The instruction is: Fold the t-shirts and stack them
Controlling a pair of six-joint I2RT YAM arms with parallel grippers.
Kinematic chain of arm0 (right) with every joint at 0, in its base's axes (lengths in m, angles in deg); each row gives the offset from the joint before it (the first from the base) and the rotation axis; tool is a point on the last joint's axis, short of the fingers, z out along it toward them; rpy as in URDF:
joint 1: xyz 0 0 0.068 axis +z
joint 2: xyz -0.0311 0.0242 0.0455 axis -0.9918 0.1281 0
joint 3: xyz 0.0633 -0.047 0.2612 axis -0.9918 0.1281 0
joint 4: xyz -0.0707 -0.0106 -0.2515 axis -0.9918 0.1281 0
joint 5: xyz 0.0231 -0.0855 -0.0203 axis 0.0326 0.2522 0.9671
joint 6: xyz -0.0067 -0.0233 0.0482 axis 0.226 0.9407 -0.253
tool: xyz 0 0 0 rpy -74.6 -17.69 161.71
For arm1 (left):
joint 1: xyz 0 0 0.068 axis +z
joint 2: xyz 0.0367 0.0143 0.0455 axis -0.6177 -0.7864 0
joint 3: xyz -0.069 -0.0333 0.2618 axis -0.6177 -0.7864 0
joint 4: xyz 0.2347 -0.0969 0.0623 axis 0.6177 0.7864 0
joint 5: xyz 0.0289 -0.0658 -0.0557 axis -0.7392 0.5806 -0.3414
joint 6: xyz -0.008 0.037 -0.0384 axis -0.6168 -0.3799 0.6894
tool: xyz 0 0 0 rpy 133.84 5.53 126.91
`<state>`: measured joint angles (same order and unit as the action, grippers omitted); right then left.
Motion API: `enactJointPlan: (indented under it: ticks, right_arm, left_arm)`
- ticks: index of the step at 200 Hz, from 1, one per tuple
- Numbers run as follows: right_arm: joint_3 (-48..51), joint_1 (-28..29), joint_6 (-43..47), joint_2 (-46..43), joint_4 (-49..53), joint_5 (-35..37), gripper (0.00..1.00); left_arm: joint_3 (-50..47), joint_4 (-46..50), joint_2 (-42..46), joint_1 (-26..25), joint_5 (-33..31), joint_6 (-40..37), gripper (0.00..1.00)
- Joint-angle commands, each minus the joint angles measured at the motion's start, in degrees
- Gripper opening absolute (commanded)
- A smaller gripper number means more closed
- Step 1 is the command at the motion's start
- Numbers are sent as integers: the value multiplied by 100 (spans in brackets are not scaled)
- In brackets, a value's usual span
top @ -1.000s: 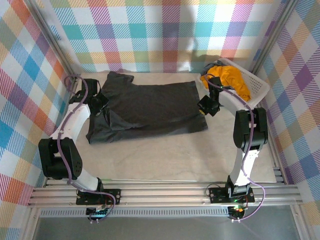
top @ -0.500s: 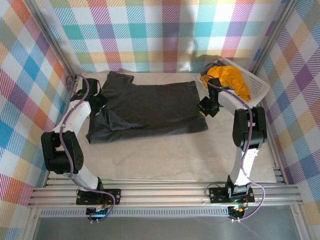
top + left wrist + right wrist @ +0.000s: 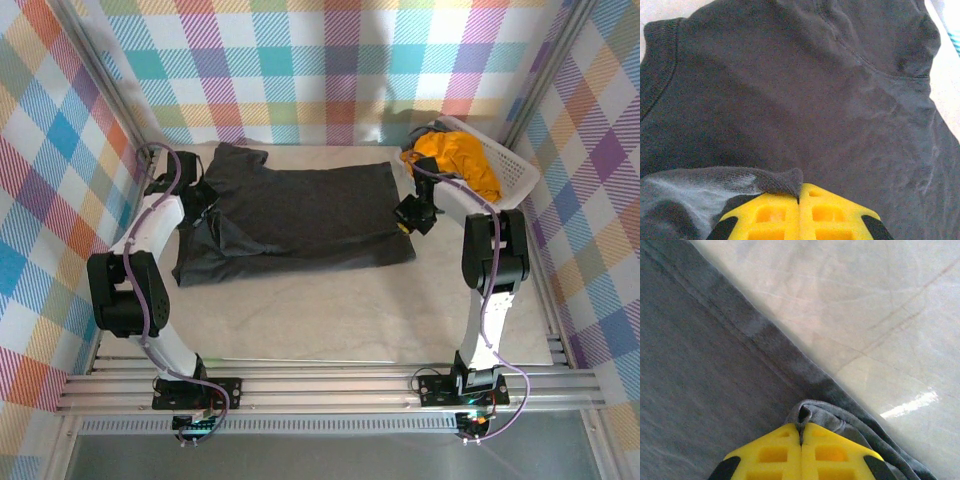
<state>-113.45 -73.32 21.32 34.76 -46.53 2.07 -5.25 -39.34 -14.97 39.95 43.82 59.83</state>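
The grey t-shirt (image 3: pixel 300 210) lies spread on the table (image 3: pixel 330 310), a bit past the middle, toward 12 o'clock. The orange t-shirt (image 3: pixel 460 155) sits bunched up in the white basket (image 3: pixel 520 175) at 2 o'clock.

The left fingers (image 3: pixel 770 216) are squeezed tight on a little fold of grey cloth at the shirt's 9 o'clock side, near the neck. The right fingers (image 3: pixel 771 455) are squeezed tight on the hem at the shirt's 3 o'clock edge. Each pair has only a small bump of cloth pinched at the tips.

I think this is the folding step, with both arms about to let go of their ends of the shirt.

To do it well, the two arms should lower their ends together, at the same height and the same speed. The cloth between them should stay gently stretched so it does not sag or wrinkle. They must not pull apart too hard, because the pinches are small and could slip. The 8 o'clock corner looks rumpled, so that side needs care. The edges should line up before the fingers let go.
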Motion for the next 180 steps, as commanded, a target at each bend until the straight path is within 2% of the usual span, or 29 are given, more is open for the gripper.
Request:
enactJointPlan:
  ticks: [1, 19, 69, 88, 96, 101, 105, 109, 123, 142, 157, 180]
  right_arm:
    - [-220, -45, 55, 131, 43, -8, 6]
    - [-175, -40, 121, 63, -35, -60, 14]
    - [32, -37, 223, -225, -77, -43, 24]
    - [203, -36, 249, -405, -129, -36, 32]
    - [289, -40, 271, -515, -146, -34, 35]
    - [347, -36, 288, -592, -157, -30, 37]
    - [399, -36, 308, -658, -164, -10, 38]
    - [460, -28, 326, -731, -175, -6, 39]
    - [716, -12, 418, -1049, -204, 2, 41]
    - [1115, 63, 521, -1417, -281, -5, 42]
    - [1452, 186, 602, -1584, -426, -159, 42]
    - [1664, 298, 812, -1452, -688, -498, 29]
  left_arm:
    - [247, -66, -202, 83, 176, -102, 0]
    - [346, -40, -349, 83, 254, -158, 0]
    - [471, -171, -735, 73, 616, -306, 0]
    - [583, 34, -845, 75, 446, -349, 0]
    - [634, 146, -854, 82, 255, -361, 9]
    - [657, 228, -848, 91, 112, -363, 18]
    - [679, 266, -826, 106, 23, -366, 32]
    - [686, 289, -795, 124, -43, -382, 41]
    - [781, 497, -633, 162, -219, -395, 60]
    - [706, 988, -156, 162, -405, -327, 63]
    - [96, 1214, 410, 208, -514, -44, 62]
    - [-1100, 1291, 1093, 638, -59, 371, 54]
